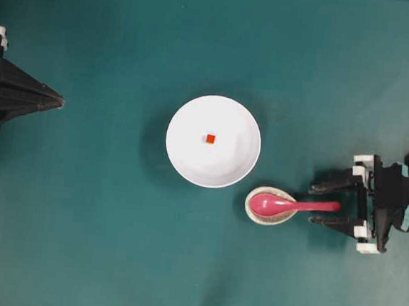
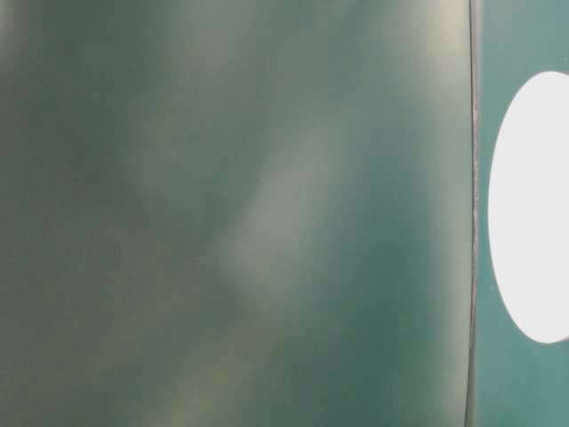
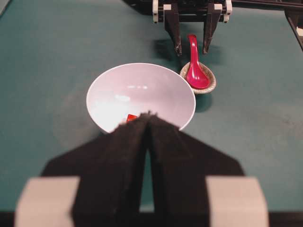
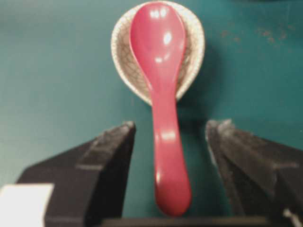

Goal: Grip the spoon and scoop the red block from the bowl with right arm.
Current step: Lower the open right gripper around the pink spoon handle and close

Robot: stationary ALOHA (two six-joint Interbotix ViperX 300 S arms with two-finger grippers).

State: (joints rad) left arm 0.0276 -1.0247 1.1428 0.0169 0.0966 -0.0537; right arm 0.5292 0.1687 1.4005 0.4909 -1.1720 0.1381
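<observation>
The magenta spoon (image 1: 293, 204) lies with its scoop in a small speckled dish (image 1: 270, 220), its handle pointing right. My right gripper (image 1: 312, 203) is open, one finger on either side of the handle end. In the right wrist view there is a gap between the spoon (image 4: 163, 94) and each finger of the gripper (image 4: 171, 125). To the upper left stands the white bowl (image 1: 189, 159), with the tiny red block (image 1: 211, 138) near its middle. My left gripper (image 1: 60, 101) is shut at the far left, pointing at the bowl (image 3: 109, 94). Its tip (image 3: 149, 115) partly hides the block (image 3: 131, 117).
Green mat covers the whole table. Dish and bowl nearly touch at the bowl's lower right rim. In the left wrist view the right gripper (image 3: 191, 50) shows beyond the dish (image 3: 211, 85). The table-level view is blurred green with a white oval (image 2: 533, 205) at its right edge.
</observation>
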